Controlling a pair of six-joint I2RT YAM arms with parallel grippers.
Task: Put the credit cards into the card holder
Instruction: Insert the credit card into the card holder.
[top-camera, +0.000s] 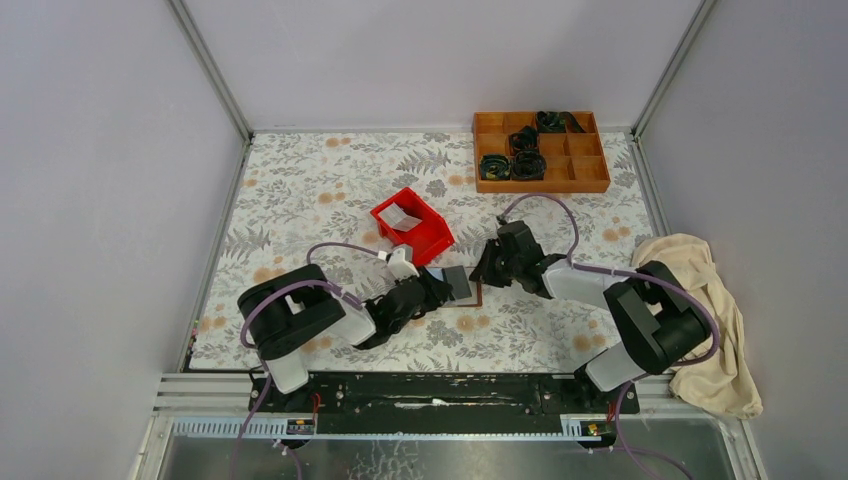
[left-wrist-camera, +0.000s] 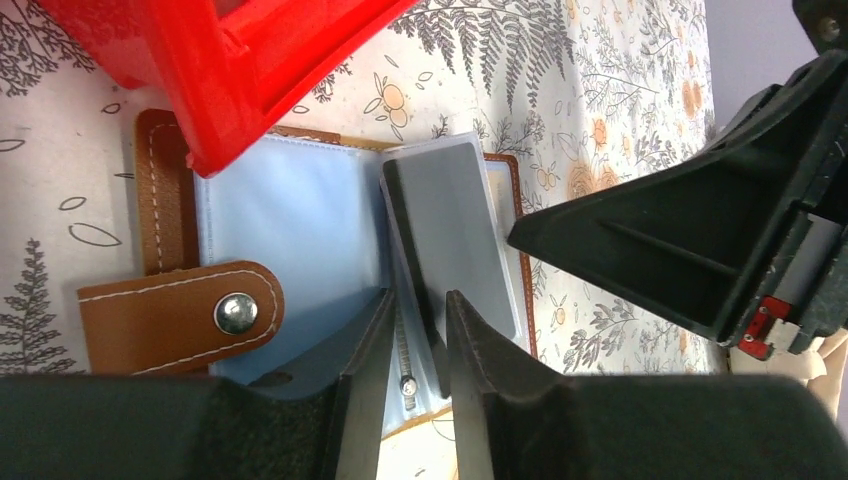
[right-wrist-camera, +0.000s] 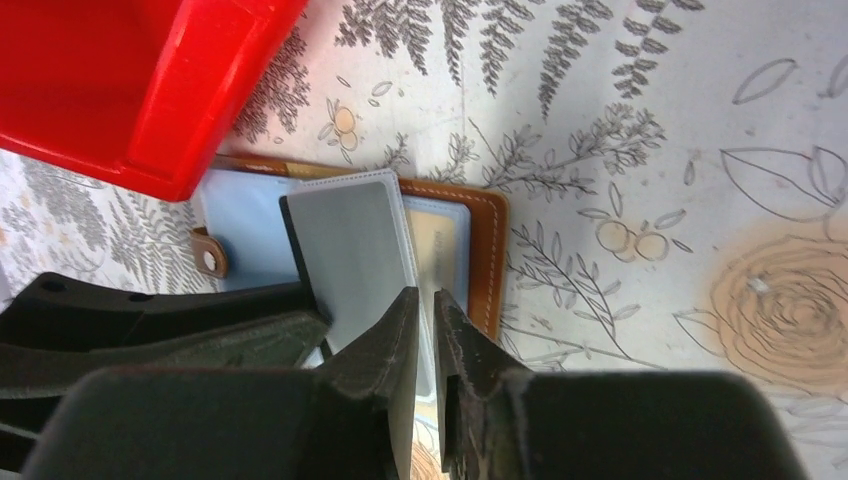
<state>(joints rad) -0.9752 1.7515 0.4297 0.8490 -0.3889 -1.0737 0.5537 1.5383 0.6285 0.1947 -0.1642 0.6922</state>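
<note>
Camera overhead: we see the open brown card holder (top-camera: 463, 292) at five o'clock of the red bin (top-camera: 432, 243), between the left gripper (top-camera: 441, 288) and the right gripper (top-camera: 483, 272). A white card (top-camera: 403, 217) lies in the bin.

Left wrist: our left fingers are closing near the grey card (left-wrist-camera: 455, 230), which reaches over the holder's blue lining.

Right wrist: a gold-tan card (right-wrist-camera: 441, 237) sits in the three o'clock pocket. The right fingers nearly meet at the clear sleeve (right-wrist-camera: 408, 225); we cannot tell whether they grip it.
</note>
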